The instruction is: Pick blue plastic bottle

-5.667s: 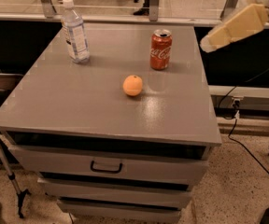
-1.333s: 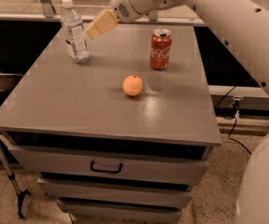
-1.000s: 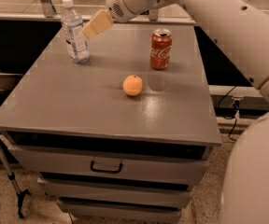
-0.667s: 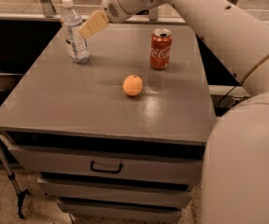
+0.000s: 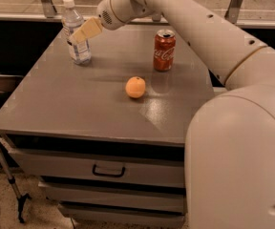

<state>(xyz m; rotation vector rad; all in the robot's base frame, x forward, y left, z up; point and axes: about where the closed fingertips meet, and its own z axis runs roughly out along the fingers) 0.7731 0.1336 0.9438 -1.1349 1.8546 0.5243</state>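
edging left, our gripper (image 5: 82, 32) had come to the bottle (image 5: 79, 51), upright at the table's (image 5: 80, 109) far left; the grasp seemed next, though we could not tell if it was open or gripping.

Grey desk (image 5: 56, 109) with drawers, red soda can (image 5: 164, 50) upright toward the far right corner, orange (image 5: 135, 87) near the desk's middle, apart from the can, black drawer handle (image 5: 109, 171) under the front edge, gripper (image 5: 78, 36) over the far left corner.
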